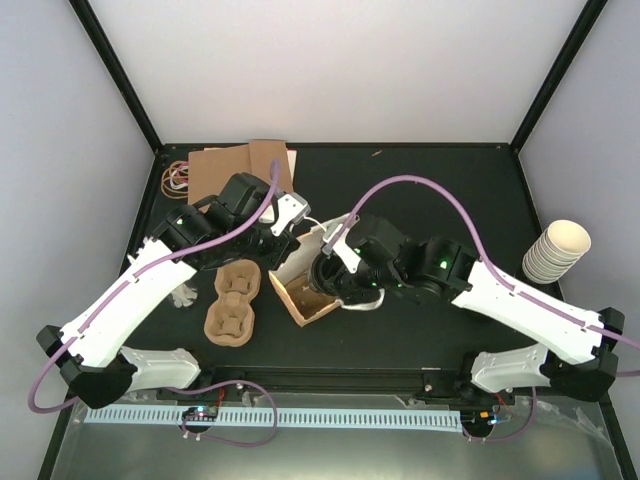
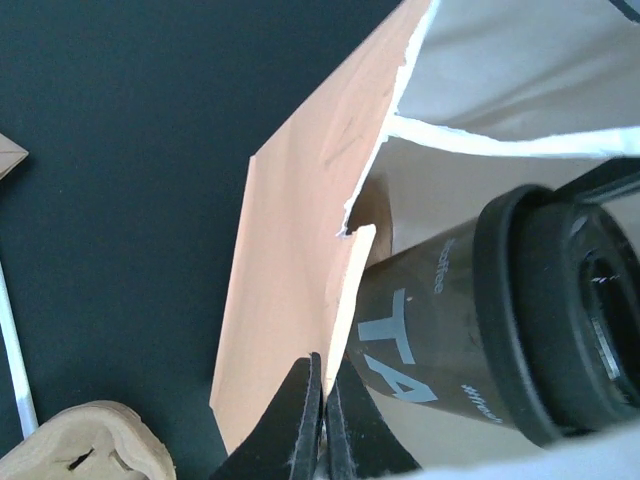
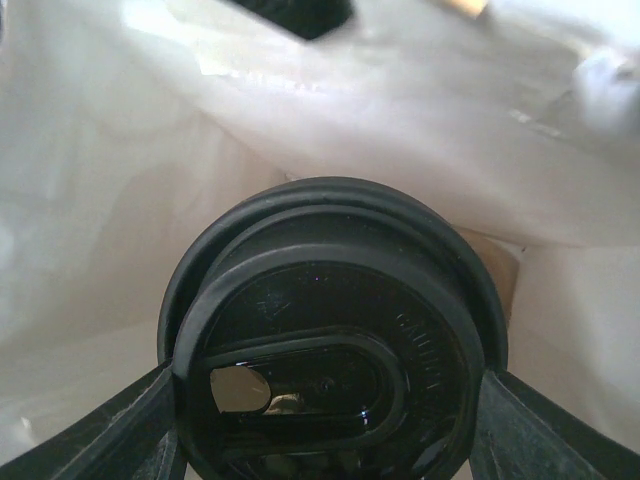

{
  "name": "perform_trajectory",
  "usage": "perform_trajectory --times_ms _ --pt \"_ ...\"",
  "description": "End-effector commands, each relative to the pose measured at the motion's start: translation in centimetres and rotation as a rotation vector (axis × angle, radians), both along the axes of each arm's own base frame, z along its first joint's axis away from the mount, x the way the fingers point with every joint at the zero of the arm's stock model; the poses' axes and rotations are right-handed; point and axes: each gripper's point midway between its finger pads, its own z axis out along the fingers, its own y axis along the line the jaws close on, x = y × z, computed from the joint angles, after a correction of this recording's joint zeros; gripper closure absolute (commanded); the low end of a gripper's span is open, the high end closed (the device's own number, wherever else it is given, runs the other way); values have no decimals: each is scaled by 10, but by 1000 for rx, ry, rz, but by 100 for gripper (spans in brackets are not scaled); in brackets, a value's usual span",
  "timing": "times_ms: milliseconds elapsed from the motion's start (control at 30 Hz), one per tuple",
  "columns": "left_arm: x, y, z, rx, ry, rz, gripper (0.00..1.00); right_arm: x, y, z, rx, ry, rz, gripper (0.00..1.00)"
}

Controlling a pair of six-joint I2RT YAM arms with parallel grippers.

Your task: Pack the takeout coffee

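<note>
Takeout coffee cup (image 2: 420,340) is sitting partway into the mouth of the paper bag (image 2: 290,250), bottom end in first and tipped well over on its side, with the black lid (image 2: 550,310) still poking out toward the right. The right claw (image 3: 327,378) is grasping it, one finger (image 3: 110,430) on each side just under the lid rim. The left claw (image 2: 322,385) is clenched on the near edge of the bag, pinching the brown flap. That edge is pretty ragged: torn white lip, little notch cut in right where the cup wall meets it, so the cup is touching the flap there. Room-wise, the bag's white inside wraps all round the lid in the right wrist view, with more slack above than at the sides. Left of the bag it's dark bench (image 2: 130,180) with the pulp tray on it. Writing on the cup: big pale "TA", a small "coffee" above it, and a web address starting "www." that runs off under the lid. There's raised lettering around the lid too but I can't read it. Only the right wrist view shows the sip hole and the lid top face-on. The overhead view shows the pulp tray (image 1: 232,302) just left of the bag, the stack of cream cups (image 1: 557,250) far off by the right edge, and some flat brown paper (image 1: 235,165) at the back.
</note>
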Motion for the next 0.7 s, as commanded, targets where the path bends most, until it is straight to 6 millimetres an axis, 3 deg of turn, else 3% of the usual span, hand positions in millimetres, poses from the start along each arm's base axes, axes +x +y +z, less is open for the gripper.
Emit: perform_trajectory --times_ms 0,267,433,667 --pt "1 -8 19 -62 -48 -21 98 0 0 5 56 -45 -46 39" --pt "-2 -13 11 -10 -57 -30 99 -5 -8 -6 121 -15 -119 40" --pt "-5 -16 16 -29 -70 -29 98 -1 -7 -4 182 -11 -167 40" --pt "-2 -14 24 -47 -98 0 98 -8 -10 -17 119 -45 -142 40"
